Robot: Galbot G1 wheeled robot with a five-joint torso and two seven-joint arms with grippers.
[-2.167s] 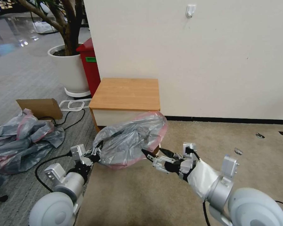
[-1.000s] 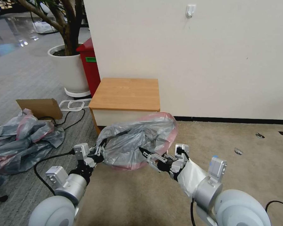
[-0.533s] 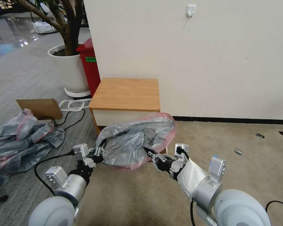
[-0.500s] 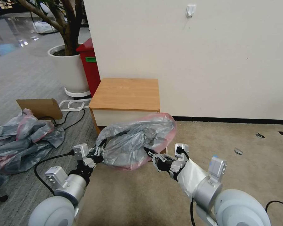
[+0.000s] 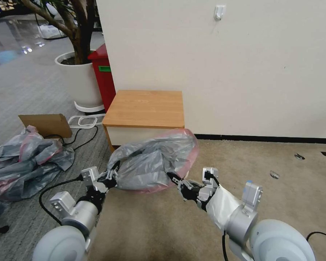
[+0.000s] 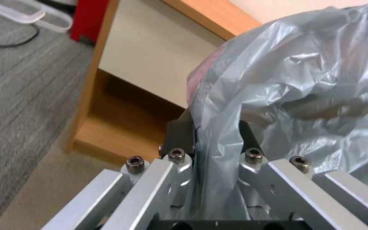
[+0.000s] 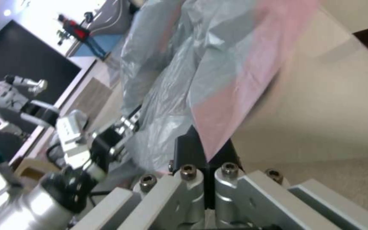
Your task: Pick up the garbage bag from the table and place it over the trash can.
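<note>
Both the left pincer point(image 5: 110, 176) and right pincer point(image 5: 171, 176) clamp the garbage bag point(image 5: 154, 159), partly hiding the table's point(image 5: 145, 108) front.

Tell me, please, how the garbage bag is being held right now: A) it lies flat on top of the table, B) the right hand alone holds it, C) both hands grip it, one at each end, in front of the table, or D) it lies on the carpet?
C: the left hand and the right hand are each shut on an end of the garbage bag, which hangs stretched between them in front of the table.
</note>
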